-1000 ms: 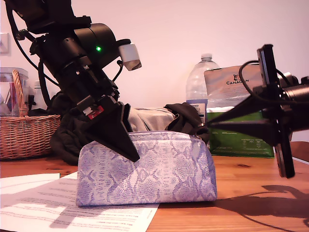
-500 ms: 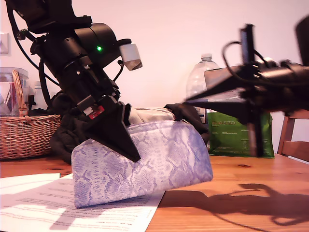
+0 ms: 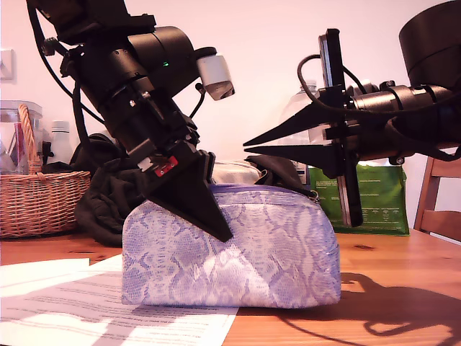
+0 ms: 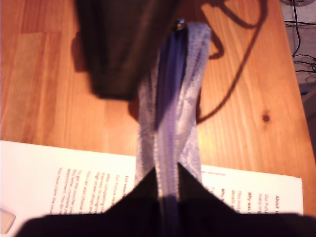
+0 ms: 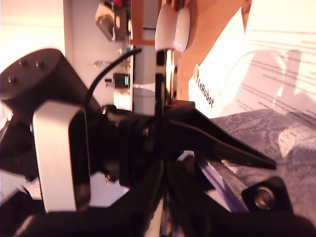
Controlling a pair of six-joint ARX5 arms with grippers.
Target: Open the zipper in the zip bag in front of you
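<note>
The lilac snakeskin-print zip bag (image 3: 230, 252) had settled flat on the wooden worktop (image 3: 396, 288) again, my first gripper (image 4: 168, 185) pinching its purple zipper (image 4: 168, 98) edge while my second gripper (image 3: 248, 144), narrowly parted, had lifted empty above it.

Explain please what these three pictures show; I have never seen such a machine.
Two robot arms work over a wooden table. One picture comes from a camera beside the table; the other two come from cameras mounted on each arm's gripper. My first gripper pinches the top of the lilac snakeskin zip bag, with its jaws on either side of the purple zipper. My second gripper hovers above the bag and holds nothing. Printed paper lies under the bag, and a basket stands behind.
</note>
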